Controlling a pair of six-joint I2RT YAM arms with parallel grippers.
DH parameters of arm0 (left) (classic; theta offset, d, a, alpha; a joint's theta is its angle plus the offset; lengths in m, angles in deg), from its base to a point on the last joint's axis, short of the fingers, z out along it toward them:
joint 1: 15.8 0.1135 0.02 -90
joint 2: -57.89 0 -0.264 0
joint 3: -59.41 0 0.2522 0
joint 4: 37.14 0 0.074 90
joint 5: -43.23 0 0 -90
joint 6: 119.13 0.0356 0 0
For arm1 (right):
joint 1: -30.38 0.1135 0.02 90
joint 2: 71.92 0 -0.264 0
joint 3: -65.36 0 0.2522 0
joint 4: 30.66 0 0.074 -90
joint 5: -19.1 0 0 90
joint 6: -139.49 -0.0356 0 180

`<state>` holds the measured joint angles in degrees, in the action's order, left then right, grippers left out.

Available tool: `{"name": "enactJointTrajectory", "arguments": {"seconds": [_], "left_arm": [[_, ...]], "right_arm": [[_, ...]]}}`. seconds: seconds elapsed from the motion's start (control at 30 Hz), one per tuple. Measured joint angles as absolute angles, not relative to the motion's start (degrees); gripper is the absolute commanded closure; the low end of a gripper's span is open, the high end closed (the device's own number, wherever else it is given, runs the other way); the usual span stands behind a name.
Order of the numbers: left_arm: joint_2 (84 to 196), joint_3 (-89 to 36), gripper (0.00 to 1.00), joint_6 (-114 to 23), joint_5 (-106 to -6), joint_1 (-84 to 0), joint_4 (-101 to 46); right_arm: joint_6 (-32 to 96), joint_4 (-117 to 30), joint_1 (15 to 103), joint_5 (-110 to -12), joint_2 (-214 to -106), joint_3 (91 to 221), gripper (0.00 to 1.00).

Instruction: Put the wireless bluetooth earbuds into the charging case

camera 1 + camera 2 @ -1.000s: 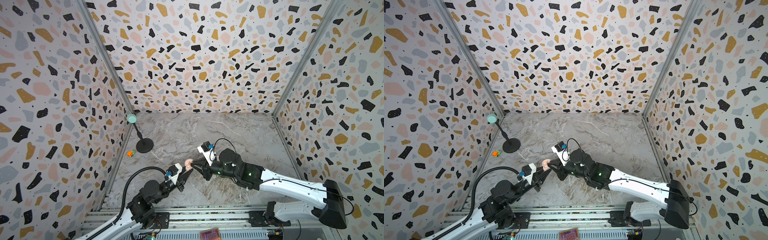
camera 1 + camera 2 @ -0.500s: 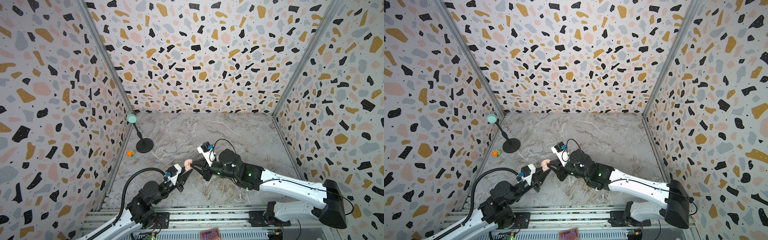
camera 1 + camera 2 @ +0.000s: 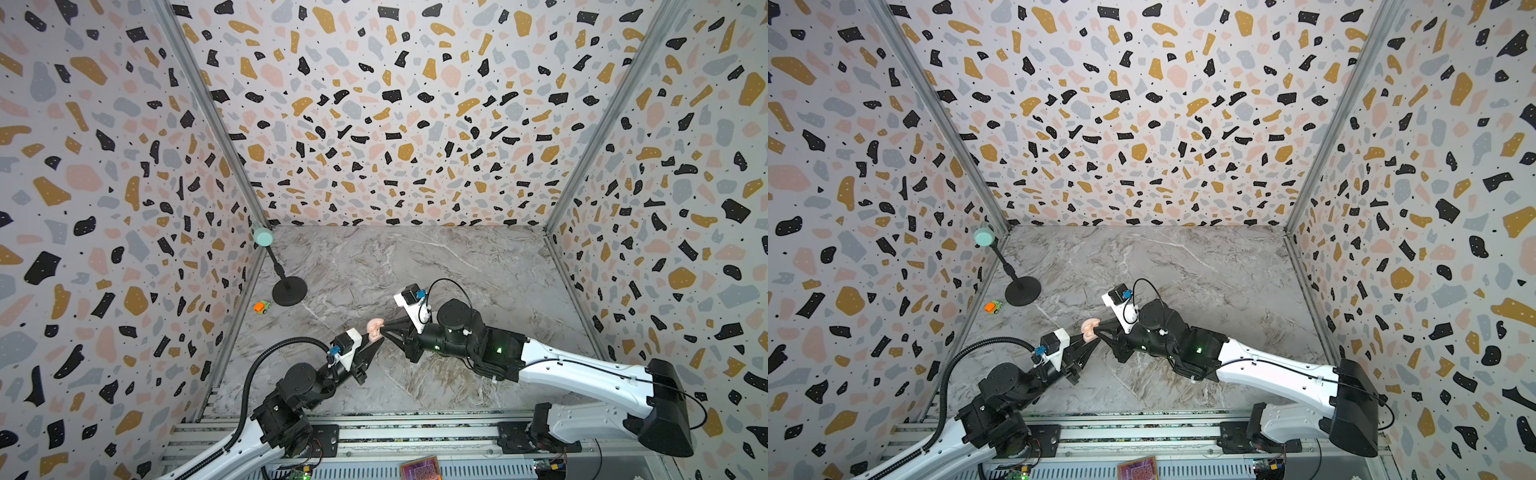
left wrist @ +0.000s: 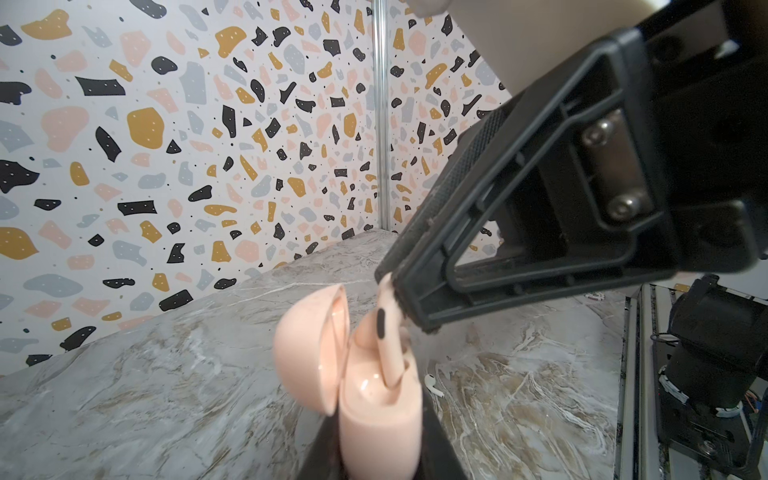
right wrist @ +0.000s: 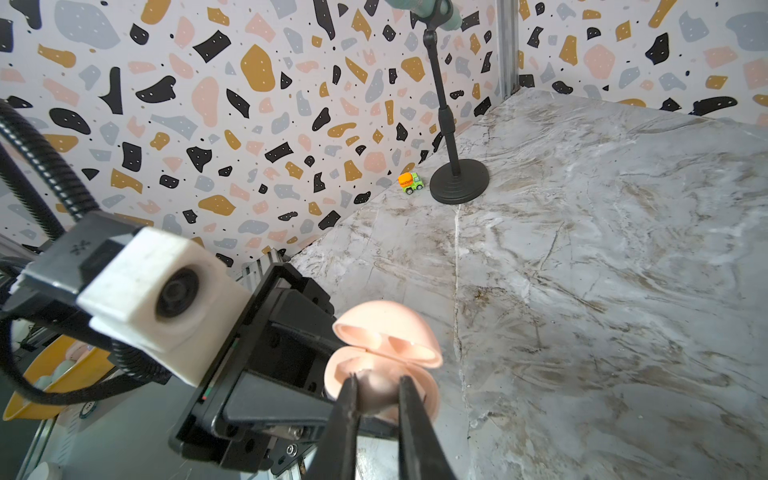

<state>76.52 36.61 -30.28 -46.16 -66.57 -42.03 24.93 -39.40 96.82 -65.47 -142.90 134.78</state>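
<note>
item: peach charging case (image 4: 376, 411), lid open, clamped in my left gripper (image 3: 371, 341). item: peach earbud (image 4: 388, 345), pinched by my right gripper (image 5: 376, 380), lower end inside the case. item: white earbud (image 4: 432, 384), loose on table (image 3: 415, 270).

Left claw (image 3: 371, 341), right claw (image 3: 385, 328), both tight

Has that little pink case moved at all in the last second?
No. In both top views the pink case keeps the same distance and direction from the black stand base as before.
</note>
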Motion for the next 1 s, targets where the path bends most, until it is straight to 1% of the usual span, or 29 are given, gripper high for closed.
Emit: {"name": "enactJointTrajectory", "arguments": {"seconds": [0.83, 1.0], "left_arm": [[76.5, 36.6, 1.00, -30.2, -45.3, -66.5, -43.2], [76.5, 36.6, 1.00, -30.2, -45.3, -66.5, -43.8]], "right_arm": [[24.9, -39.6, 97.3, -66.7, -143.7, 136.3, 0.85], [24.0, -37.8, 97.3, -66.7, -143.7, 136.2, 0.85]]}}
